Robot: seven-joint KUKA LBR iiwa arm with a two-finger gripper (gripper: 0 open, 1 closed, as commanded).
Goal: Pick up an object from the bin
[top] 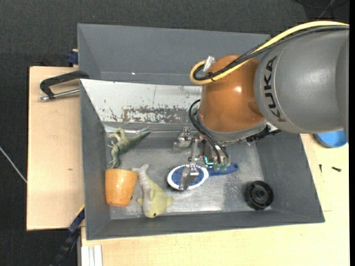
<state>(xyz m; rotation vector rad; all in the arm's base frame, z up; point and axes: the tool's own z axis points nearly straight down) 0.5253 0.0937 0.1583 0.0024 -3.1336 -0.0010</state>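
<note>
In scuffed metal bin (166,54), end effector (192,173) perhaps touches blue brush (176,178).

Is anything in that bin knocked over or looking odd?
The orange plastic cup at the lower left of the grey metal bin seems tipped on its side, beside a pale yellowish soft toy. Nothing else looks broken or spilled.
</note>
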